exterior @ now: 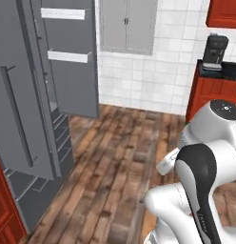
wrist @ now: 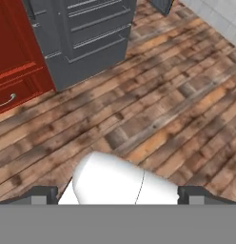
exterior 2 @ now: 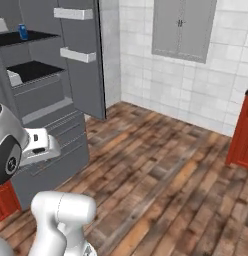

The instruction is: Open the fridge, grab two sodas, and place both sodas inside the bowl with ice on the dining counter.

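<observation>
- While the fridge (exterior 2: 51, 95) stands with its doors swung wide, a blue soda (exterior 2: 23, 33) sits on its top shelf.
- Gripper (wrist: 118, 194) hangs over the wood floor (wrist: 186, 109), jaws spread, grasping nothing.

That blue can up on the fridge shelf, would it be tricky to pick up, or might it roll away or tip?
The blue can stands upright on a flat black shelf, so it probably stays put until touched. It looks small and narrow, so a sideways nudge could tip it, and on its side its round body would likely roll. Its smooth sides may be slippery.
</observation>
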{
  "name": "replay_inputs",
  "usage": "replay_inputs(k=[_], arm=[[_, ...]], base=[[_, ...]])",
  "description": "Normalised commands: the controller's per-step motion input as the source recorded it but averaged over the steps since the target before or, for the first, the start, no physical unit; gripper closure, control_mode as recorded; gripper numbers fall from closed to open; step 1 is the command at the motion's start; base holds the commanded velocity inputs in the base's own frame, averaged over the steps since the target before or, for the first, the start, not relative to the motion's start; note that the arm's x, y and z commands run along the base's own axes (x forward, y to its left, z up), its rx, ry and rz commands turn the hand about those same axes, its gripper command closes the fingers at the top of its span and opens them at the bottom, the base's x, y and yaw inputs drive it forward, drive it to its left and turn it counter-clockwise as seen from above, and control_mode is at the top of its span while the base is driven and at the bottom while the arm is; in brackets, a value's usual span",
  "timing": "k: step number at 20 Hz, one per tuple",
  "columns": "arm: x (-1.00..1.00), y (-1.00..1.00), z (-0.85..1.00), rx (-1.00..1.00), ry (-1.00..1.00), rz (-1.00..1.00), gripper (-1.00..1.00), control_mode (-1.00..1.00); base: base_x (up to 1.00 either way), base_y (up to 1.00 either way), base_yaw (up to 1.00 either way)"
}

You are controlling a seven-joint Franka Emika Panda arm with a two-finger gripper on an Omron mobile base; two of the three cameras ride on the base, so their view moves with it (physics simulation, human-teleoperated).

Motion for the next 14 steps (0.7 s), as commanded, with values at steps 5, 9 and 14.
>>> replay_inputs(k=[5,9,14], arm=[[0.00,0.00,0.00,0.00,0.00,0.00,-1.00,1.00],[0.00,0.00,0.00,0.00,0.00,0.00,-1.00,1.00],[0.00,0.00,0.00,0.00,0.00,0.00,-1.00,1.00]], base=[[0.86,0.00,0.43],[0.85,0.00,0.42],[0.83,0.00,0.41]])
